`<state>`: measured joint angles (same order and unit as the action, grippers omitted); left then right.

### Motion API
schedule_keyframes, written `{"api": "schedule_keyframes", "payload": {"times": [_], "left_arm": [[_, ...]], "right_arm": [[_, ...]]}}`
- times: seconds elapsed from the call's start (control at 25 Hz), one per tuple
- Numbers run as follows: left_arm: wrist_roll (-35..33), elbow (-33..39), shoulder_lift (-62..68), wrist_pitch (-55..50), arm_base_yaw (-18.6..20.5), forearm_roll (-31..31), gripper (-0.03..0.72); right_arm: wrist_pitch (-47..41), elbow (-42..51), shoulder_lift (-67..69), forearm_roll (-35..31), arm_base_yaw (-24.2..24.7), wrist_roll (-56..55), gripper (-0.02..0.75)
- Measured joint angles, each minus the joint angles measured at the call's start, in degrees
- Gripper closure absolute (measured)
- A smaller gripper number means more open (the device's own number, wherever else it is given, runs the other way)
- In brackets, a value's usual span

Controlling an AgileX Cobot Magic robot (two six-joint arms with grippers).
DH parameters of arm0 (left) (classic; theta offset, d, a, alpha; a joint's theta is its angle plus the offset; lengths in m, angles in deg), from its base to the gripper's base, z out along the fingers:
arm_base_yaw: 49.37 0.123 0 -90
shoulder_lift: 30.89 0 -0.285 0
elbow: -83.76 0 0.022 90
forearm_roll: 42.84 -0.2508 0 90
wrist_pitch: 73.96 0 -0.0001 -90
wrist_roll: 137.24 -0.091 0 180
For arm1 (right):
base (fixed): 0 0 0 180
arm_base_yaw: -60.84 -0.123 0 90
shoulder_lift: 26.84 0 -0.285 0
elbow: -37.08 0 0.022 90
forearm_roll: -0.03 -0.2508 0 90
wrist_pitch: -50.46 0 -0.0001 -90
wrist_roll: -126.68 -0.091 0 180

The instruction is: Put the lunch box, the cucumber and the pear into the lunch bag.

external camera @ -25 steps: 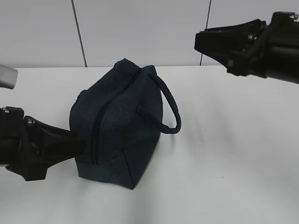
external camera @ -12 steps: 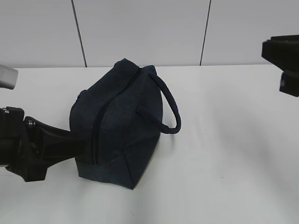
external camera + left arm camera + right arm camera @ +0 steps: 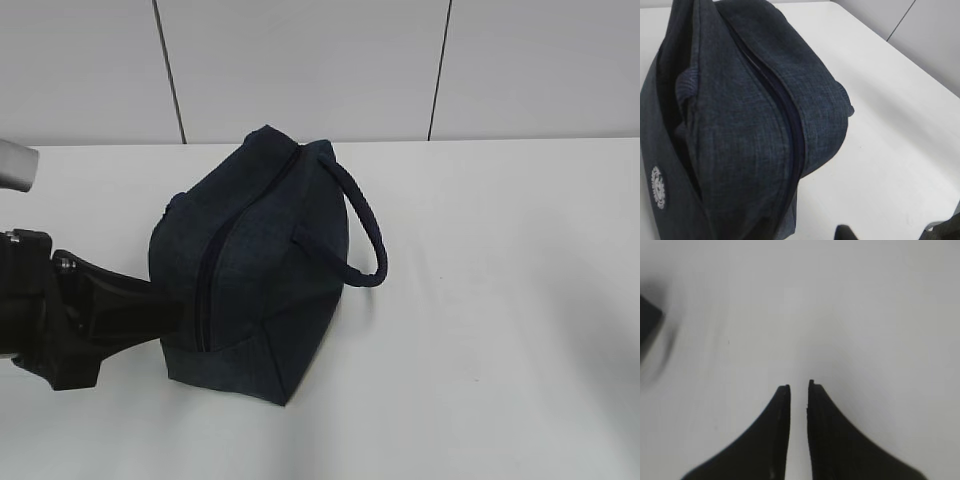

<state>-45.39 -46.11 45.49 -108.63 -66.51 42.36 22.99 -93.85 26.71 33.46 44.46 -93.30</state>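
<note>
The dark navy lunch bag (image 3: pixel 255 270) lies on the white table with its zipper (image 3: pixel 205 290) running closed along the top and its loop handle (image 3: pixel 365 235) pointing right. It fills much of the left wrist view (image 3: pixel 740 125). My left gripper (image 3: pixel 170 310) rests against the bag's left end. Both fingertips show at the bottom of the left wrist view. My right gripper (image 3: pixel 797 387) hangs over bare table, empty, with its jaws almost touching; it is outside the exterior view. The lunch box, cucumber and pear are out of view.
The white table (image 3: pixel 500 330) stretches right of the bag and ends at a pale panelled wall (image 3: pixel 300 70). A blurred dark shape (image 3: pixel 647 325) sits at the left edge of the right wrist view.
My right arm has pulled away to the right and left the exterior view. The bag and my left gripper have not moved.
</note>
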Motion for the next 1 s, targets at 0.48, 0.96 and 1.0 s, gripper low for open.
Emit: {"api": "schedule_keyframes", "payload": {"times": [0.48,0.96,1.0], "left_arm": [[0.2,0.0,-8.9,-1.9,0.0,-6.0,0.583],[48.9,0.0,-42.1,-7.2,0.0,-51.0,0.689],[53.5,0.0,-44.9,-9.4,0.0,-55.7,0.689]], "right_arm": [[-24.5,0.4,-28.8,-20.9,-4.2,33.2,0.631],[-39.1,-0.5,-43.6,-27.6,-4.3,33.7,0.631],[-39.1,-0.4,-44.5,-27.8,-4.3,33.8,0.631]]}}
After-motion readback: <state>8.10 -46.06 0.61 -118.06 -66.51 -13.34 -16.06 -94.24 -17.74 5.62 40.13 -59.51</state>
